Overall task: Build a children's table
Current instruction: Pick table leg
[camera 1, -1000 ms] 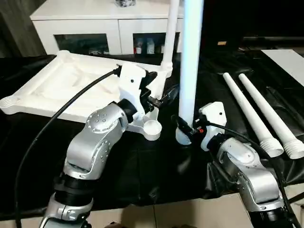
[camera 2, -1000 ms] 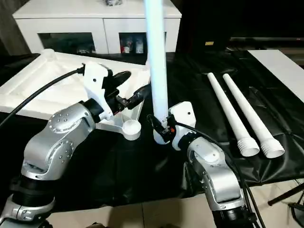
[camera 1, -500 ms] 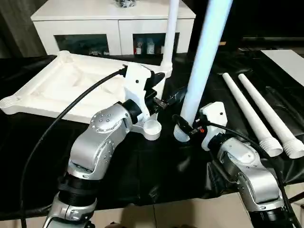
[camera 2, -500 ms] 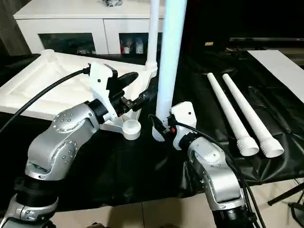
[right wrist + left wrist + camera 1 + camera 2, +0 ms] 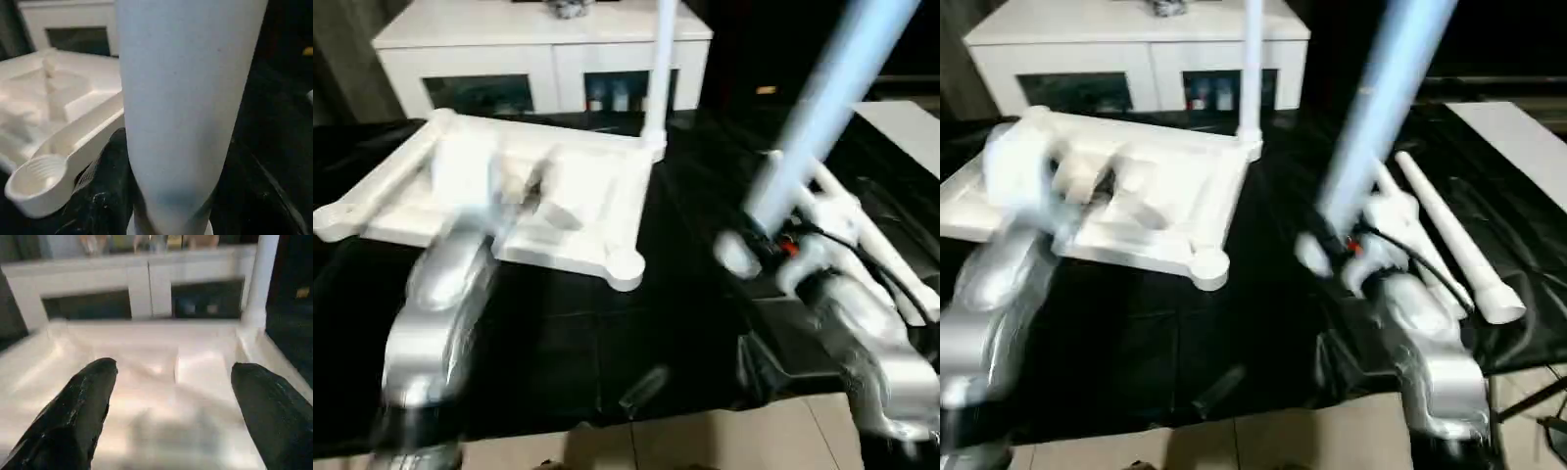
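Two head views, same scene: tabletop (image 5: 558, 201) lies ribbed side up on the black cloth (image 5: 578, 343), one leg (image 5: 656, 69) standing upright in its far corner socket, near corner socket (image 5: 625, 266) empty. Left arm (image 5: 435, 304) is blurred over the tabletop's near edge. Right gripper (image 5: 759, 240) grips a tilted leg (image 5: 827, 98) near its thick end, off the tabletop's right side; another leg (image 5: 1454, 245) lies on the cloth behind it. White cabinet (image 5: 538, 44) at back. Left wrist view: left gripper (image 5: 173, 404) with fingers (image 5: 80, 406) spread wide, nothing between, above the tabletop's underside. Right wrist view: held leg between the fingers (image 5: 102, 196), empty socket beside.
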Robot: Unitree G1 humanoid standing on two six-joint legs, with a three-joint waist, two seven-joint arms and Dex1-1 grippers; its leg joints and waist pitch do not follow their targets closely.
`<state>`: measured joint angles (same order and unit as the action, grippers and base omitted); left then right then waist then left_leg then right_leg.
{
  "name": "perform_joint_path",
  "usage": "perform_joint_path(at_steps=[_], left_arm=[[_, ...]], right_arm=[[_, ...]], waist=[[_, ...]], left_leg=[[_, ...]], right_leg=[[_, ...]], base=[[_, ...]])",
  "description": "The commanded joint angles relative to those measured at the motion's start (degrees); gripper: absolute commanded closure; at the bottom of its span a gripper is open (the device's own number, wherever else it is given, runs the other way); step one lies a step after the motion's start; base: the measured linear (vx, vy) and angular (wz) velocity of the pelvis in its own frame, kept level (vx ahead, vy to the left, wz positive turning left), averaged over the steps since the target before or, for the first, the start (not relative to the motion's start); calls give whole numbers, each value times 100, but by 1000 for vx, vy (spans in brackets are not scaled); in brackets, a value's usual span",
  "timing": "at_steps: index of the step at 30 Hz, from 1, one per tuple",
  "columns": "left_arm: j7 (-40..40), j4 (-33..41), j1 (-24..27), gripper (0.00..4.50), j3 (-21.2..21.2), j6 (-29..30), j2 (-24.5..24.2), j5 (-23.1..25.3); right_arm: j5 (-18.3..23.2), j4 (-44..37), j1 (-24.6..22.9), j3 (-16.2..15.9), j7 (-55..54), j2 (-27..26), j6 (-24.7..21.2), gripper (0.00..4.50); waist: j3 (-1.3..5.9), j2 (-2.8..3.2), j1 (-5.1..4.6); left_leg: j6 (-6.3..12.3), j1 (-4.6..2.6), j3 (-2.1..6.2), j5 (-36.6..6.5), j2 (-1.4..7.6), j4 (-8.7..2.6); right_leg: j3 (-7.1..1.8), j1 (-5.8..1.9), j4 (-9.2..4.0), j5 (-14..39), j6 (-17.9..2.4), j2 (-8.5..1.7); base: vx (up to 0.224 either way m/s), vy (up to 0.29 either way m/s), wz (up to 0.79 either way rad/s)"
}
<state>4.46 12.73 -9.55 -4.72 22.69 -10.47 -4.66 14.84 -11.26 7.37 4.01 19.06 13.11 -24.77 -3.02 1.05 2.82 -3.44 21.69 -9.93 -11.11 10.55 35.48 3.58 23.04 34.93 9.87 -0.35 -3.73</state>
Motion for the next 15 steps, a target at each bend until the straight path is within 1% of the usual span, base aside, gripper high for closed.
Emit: perform_joint_path(at_steps=[1,2,3,4,5,6,7,8,9,10,11,12,13,14,15], left_arm=[[-122,185,43,26,98,-163,11,111],[-176,183,103,26,162,-207,38,170],[-265,182,165,26,252,-261,113,238],[-305,183,185,26,285,-288,163,269],[-321,181,183,26,293,-292,169,285],[-426,169,165,26,341,-315,211,387],[-508,163,147,26,382,-331,257,483],[-614,169,104,26,509,-273,345,636],[-621,170,103,26,517,-269,351,648],[-684,177,78,26,625,-253,409,756],[-688,176,63,26,695,-267,428,790],[-688,175,63,26,697,-267,428,790],[-713,173,51,26,746,-266,422,857],[-721,175,39,26,772,-261,425,886],[-731,175,15,26,817,-310,410,949]], right_arm=[[-45,-308,37,-11,-21,22,-31,265],[-71,-308,29,-46,-21,28,-25,265],[-122,-295,24,-108,-15,44,-1,265],[-143,-286,24,-133,-9,57,14,265],[-148,-283,25,-139,-9,57,19,265],[-184,-268,32,-177,-11,59,50,265],[-224,-254,39,-214,-13,56,83,265],[-282,-230,67,-299,-26,38,138,265],[-283,-229,69,-303,-26,37,141,265],[-323,-207,92,-355,-66,25,183,265],[-342,-185,104,-363,-106,16,199,265],[-342,-184,104,-363,-107,15,199,265],[-331,-179,101,-356,-102,-1,187,265],[-342,-165,96,-349,-109,-9,190,265],[-348,-151,84,-341,-111,-13,196,265]], waist=[[361,-52,162],[359,-71,276],[325,-98,303],[326,-40,313],[308,9,301],[294,13,236],[340,172,51],[333,204,-89],[320,261,-59],[320,247,-72],[309,295,-79],[313,295,-99],[335,264,-123],[327,266,-99],[372,220,-126]], left_leg=[[853,83,168,-874,173,-32],[931,196,289,-714,204,241],[889,294,447,-718,259,355],[890,309,500,-641,257,313],[1007,152,423,-682,192,41],[1045,8,350,-906,204,-167],[1047,-336,270,-1382,176,-454],[773,-295,293,-2053,312,-671],[18,-150,269,-2670,424,-904],[-460,-108,317,-3026,489,-981],[-1375,-164,443,-3658,652,-1154],[-1544,-206,488,-3798,787,-1213],[-1297,-231,570,-3830,1091,-1342],[-1020,-262,627,-3602,1263,-1417],[-481,-351,704,-3292,1278,-1314]], right_leg=[[-740,-424,-763,2529,-1058,-1161],[-966,-476,-868,2986,-1076,-1495],[-1029,-504,-886,3245,-1139,-1613],[-963,-503,-857,3254,-1197,-1540],[-725,-342,-801,3209,-1176,-1134],[-527,-226,-725,3089,-1130,-825],[-133,31,-364,2324,-940,-142],[72,27,-55,1467,-729,36],[122,-15,143,639,-554,55],[95,-76,121,298,-448,12],[100,-93,105,116,-304,-16],[135,-76,148,188,-224,-3],[180,-130,313,344,-20,-39],[191,-44,471,510,31,-40],[67,-45,497,808,106,-135]], base=[[-21,50,4],[-31,96,1],[-31,96,1],[-30,146,-6],[-31,189,4],[-31,189,4],[-57,212,13],[-75,224,15],[-75,224,15],[-75,179,18],[-80,106,18],[-80,106,18],[-72,37,20],[-65,-40,16],[-65,-40,16]])
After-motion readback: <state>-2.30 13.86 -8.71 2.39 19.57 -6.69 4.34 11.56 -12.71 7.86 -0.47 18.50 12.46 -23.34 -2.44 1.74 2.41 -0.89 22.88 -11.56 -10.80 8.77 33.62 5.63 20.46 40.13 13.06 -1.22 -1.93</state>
